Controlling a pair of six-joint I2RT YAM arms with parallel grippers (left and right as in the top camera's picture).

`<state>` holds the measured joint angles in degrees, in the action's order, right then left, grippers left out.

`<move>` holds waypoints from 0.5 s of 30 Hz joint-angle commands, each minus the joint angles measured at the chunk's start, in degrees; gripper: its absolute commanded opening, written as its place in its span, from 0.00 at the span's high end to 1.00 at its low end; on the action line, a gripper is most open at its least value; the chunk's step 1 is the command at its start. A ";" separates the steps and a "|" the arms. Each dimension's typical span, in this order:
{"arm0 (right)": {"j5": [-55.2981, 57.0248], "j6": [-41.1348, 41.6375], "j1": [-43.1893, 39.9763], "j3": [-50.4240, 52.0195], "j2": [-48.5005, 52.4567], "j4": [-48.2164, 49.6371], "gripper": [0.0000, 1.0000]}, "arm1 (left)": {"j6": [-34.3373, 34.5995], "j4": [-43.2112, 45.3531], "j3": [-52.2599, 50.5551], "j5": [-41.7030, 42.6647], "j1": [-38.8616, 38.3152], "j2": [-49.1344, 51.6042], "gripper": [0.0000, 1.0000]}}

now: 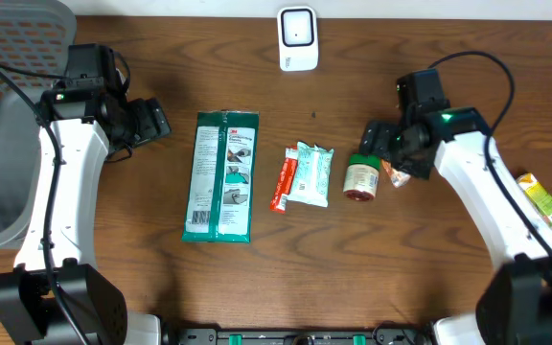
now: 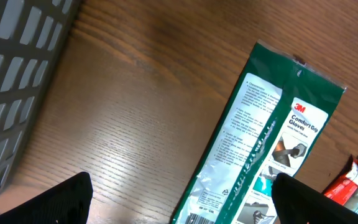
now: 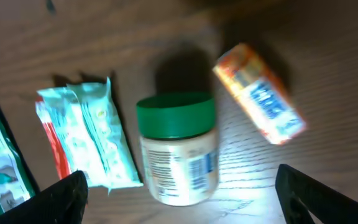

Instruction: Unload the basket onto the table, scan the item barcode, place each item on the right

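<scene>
Wooden table (image 1: 142,278), green-lidded jar (image 3: 178,149) with white label

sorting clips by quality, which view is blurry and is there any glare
Right wrist view: blurred throughout, the green-lidded jar has an unreadable label, and a bright glare patch sits on the table beside its base. Left wrist view: sharp, the print on the glove pack legible. Overhead view: in focus, evenly lit, only soft shadows.
</scene>
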<state>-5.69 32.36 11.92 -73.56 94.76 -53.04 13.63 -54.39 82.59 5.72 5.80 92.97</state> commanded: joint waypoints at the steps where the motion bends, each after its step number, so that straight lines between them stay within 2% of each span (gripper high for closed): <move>1: -3.17 -1.84 0.15 -0.63 3.10 0.37 0.07 | -0.33 -0.17 0.15 0.09 0.28 0.26 0.08; 15: 1.36 -3.74 2.47 -0.61 10.38 4.46 0.06 | -0.33 -0.17 0.15 0.09 0.28 0.26 0.07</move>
<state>-6.90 29.65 13.34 -73.56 103.61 -48.93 13.65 -54.37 82.59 5.72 5.80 92.97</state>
